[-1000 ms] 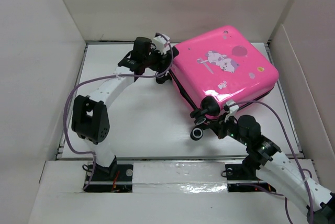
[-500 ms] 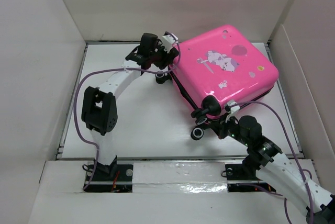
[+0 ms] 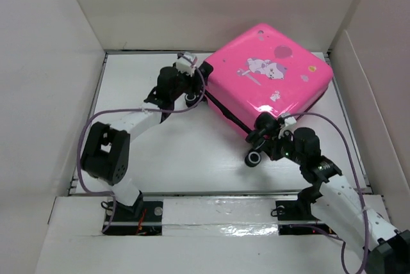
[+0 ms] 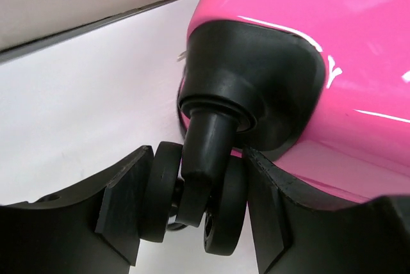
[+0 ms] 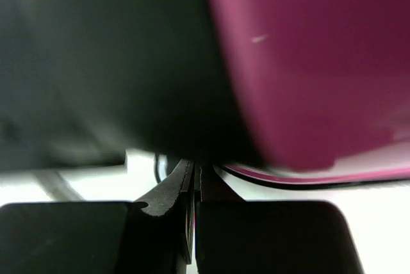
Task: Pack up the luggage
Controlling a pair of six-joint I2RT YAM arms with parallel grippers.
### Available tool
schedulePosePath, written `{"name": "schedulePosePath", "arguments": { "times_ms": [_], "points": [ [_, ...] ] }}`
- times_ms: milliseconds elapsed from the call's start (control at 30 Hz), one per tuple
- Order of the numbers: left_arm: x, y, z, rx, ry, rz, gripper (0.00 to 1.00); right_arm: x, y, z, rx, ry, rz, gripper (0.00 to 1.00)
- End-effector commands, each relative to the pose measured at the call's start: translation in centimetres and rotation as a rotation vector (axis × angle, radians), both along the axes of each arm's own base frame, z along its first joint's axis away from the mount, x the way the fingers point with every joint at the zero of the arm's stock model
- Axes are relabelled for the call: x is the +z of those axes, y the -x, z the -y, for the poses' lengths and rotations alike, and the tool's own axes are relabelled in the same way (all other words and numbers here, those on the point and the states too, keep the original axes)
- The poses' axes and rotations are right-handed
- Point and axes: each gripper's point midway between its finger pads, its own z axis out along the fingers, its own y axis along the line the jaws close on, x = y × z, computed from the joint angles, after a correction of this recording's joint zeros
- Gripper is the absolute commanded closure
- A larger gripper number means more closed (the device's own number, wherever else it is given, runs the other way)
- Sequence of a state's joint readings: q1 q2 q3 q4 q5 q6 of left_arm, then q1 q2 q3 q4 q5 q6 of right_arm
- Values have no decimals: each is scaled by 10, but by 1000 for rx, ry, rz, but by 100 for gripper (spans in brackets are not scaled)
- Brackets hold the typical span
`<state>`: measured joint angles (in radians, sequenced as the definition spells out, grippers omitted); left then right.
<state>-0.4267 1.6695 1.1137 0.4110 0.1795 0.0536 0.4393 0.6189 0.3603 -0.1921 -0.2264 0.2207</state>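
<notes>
- White table [image 3: 186, 152] beneath me, matte and evenly lit
- Plain white back wall [image 3: 211, 5], dark seam along its foot
- White left panel [image 3: 38, 95] and right panel [image 3: 378, 95] flank me
- Glossy strip [image 3: 218, 229] along my near edge

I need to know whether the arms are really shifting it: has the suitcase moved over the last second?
Yes. In the top view the luggage has turned counterclockwise, and its right corner now lies nearer the table's back edge.

A white table [image 3: 186, 159] sits boxed in by plain white walls [image 3: 192, 5] on three sides, with shiny tape [image 3: 218, 230] along its near edge.
</notes>
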Motion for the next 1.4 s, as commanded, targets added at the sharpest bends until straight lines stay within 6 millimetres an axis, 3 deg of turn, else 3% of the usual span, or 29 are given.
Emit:
{"name": "schedulePosePath", "arguments": {
  "times_ms": [0,100,133,167,200,267,300,367,400,433,533,600,667,700,767,967,1000,1100,1133,1267,1367],
  "points": [
    [-34,54,3,99,159,-170,100,121,-69,29,-173,-90,397,100],
    [-45,90,22,58,169,-211,100,141,-84,62,-264,-62,428,100],
    [-47,112,36,9,190,-227,100,149,-89,77,-300,-63,444,100],
    [-51,117,33,16,200,-244,100,152,-90,73,-281,-74,446,100],
    [-48,136,51,-57,222,-254,100,154,-94,85,-314,-75,450,100],
    [-48,161,62,-99,237,-267,100,157,-98,84,-289,-118,450,100],
    [-45,172,71,-131,264,-281,100,143,-102,83,-281,-128,414,100],
    [-35,195,89,-197,320,-287,100,141,-105,75,-258,-205,431,100],
    [-30,205,97,-231,366,-319,100,115,-103,67,-247,-236,388,100],
    [-25,214,106,-265,398,-336,100,124,-103,57,-242,-299,427,100],
    [0,227,129,-345,506,-352,100,110,-97,53,-326,-393,472,100],
    [23,231,145,-404,559,-331,100,107,-87,32,-303,-428,476,100],
    [42,231,156,-440,612,-339,100,105,-86,39,-414,-437,515,100],
    [55,235,162,-488,645,-326,100,106,-78,23,-392,-449,515,100],
    [71,235,173,-534,687,-340,100,103,-82,29,-481,-400,533,100],
    [100,263,204,-705,728,-376,100,105,-79,-39,-313,-308,524,100],
    [105,265,204,-720,742,-372,100,102,-84,-54,-279,-291,503,100],
    [121,286,205,-774,773,-368,100,93,-71,-103,-119,-312,450,100],
    [122,291,205,-783,778,-372,100,97,-56,-125,-48,-349,444,100],
    [143,317,196,-815,824,-343,100,99,-23,-177,115,-427,408,100],
    [153,328,183,-809,868,-313,100,105,-5,-202,215,-539,390,100]
  ]
}}
